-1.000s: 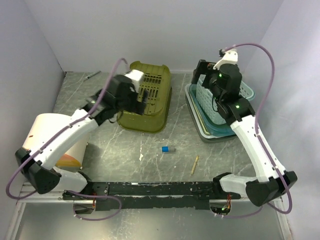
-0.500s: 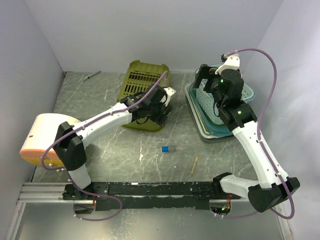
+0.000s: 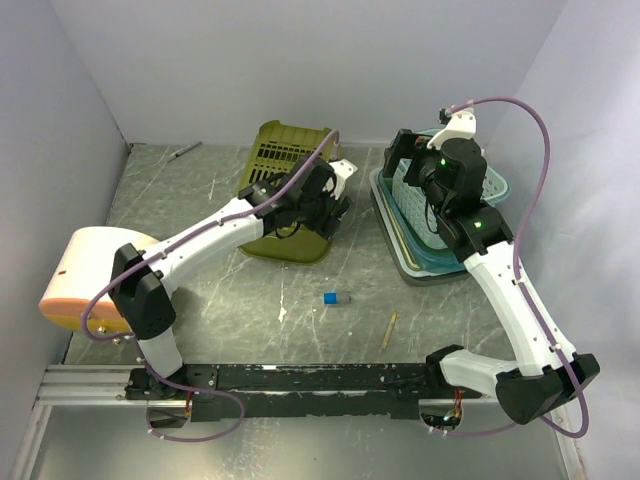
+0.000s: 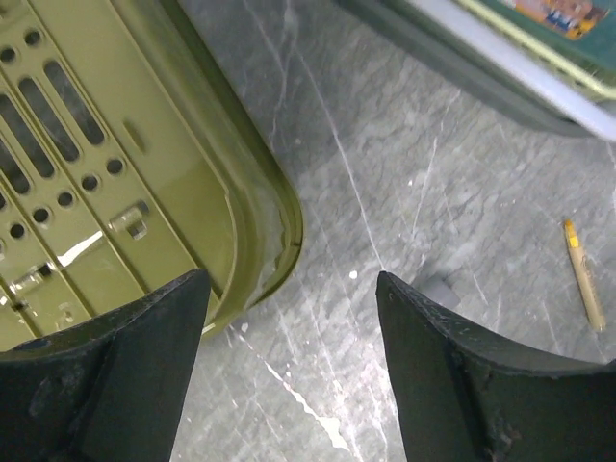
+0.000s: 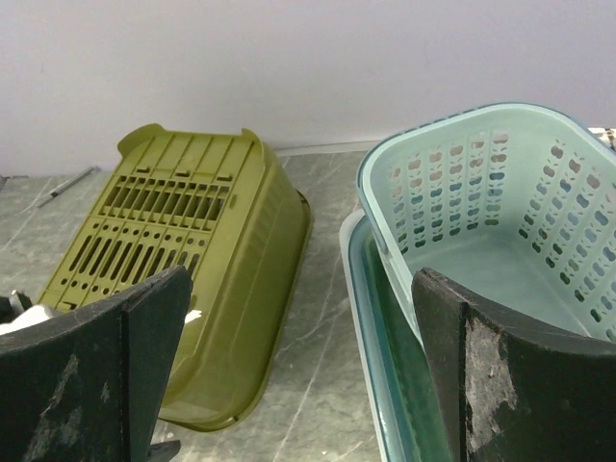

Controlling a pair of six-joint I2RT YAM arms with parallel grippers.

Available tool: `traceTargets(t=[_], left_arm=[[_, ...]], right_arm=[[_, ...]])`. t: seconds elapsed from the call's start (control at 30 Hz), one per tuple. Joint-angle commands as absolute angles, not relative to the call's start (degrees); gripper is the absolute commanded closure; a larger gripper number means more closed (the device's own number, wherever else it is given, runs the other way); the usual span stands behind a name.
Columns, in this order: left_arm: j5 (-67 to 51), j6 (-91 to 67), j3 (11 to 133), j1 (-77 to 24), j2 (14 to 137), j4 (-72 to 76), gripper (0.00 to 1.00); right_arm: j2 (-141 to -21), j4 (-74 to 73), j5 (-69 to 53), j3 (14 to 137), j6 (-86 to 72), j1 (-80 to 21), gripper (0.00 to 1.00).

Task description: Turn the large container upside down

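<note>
At the table's back middle: the olive basket (image 3: 290, 245) is resting rim-down on the table (image 3: 250, 300), its slotted bottom facing up.
Olive basket, change: it is lying just where it lay a second ago, while the left arm has swung off the slotted bottom and across to the near right corner.
Left gripper: the left gripper (image 4: 289, 289) is hovering with jaws apart over that corner's rim and the bare stone beside it, clasping nothing.
Meaning for the task: the flip is looking finished, judging by the rim sitting on the table. The left arm appears to be closing its gripper at the corner rather than lifting.
Right gripper: the right gripper (image 5: 300, 279) is hanging spread wide above the teal basket (image 5: 452, 192), holding nothing, and has barely moved over the last second.
Baskets: two are showing, the olive one and the teal one. The teal one is sitting upright in one tray (image 3: 400, 255), just right of the olive one.
Small things: one blue block (image 3: 331, 298) and one pencil (image 3: 390, 328) are lying apart on the near stone. One pen (image 3: 186, 150) is lying by the back left corner.
Left edge: one peach-and-white tub (image 3: 85, 270) is sitting there, partly covered by the arm.
Arms: two are working, both empty.
</note>
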State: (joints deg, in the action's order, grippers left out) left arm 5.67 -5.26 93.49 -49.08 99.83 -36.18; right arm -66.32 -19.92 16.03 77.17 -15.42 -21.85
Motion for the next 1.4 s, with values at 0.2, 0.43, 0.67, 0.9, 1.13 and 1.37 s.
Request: traceTargets(t=[0.2, 0.43, 0.67, 0.9, 1.13, 1.37], left_arm=[[7.53, -2.25, 96.5, -47.82, 105.2, -38.29, 0.36], [9.63, -2.27, 94.77, -47.7, 104.97, -38.63, 0.62], [10.06, -5.17, 91.56, -44.0, 102.93, -37.77, 0.93], [13.61, -7.27, 87.38, -38.35, 97.23, -38.65, 0.93], [13.25, -4.94, 83.6, -32.26, 93.3, -37.18, 0.93], [9.77, 1.95, 82.86, -28.69, 92.87, -31.47, 0.93]], right_arm=[[-63.95, -15.57, 13.66, 74.7, -17.87, -21.88, 0.0], [-62.82, -16.12, 15.66, 74.64, -16.11, -21.89, 0.0], [-61.97, -16.11, 15.7, 73.74, -15.83, -21.88, 0.0], [-61.83, -15.84, 16.48, 72.8, -15.46, -21.88, 0.0], [-63.03, -15.28, 15.36, 72.45, -15.8, -21.88, 0.0], [-63.1, -15.03, 14.94, 71.81, -16.05, -21.88, 0.0]])
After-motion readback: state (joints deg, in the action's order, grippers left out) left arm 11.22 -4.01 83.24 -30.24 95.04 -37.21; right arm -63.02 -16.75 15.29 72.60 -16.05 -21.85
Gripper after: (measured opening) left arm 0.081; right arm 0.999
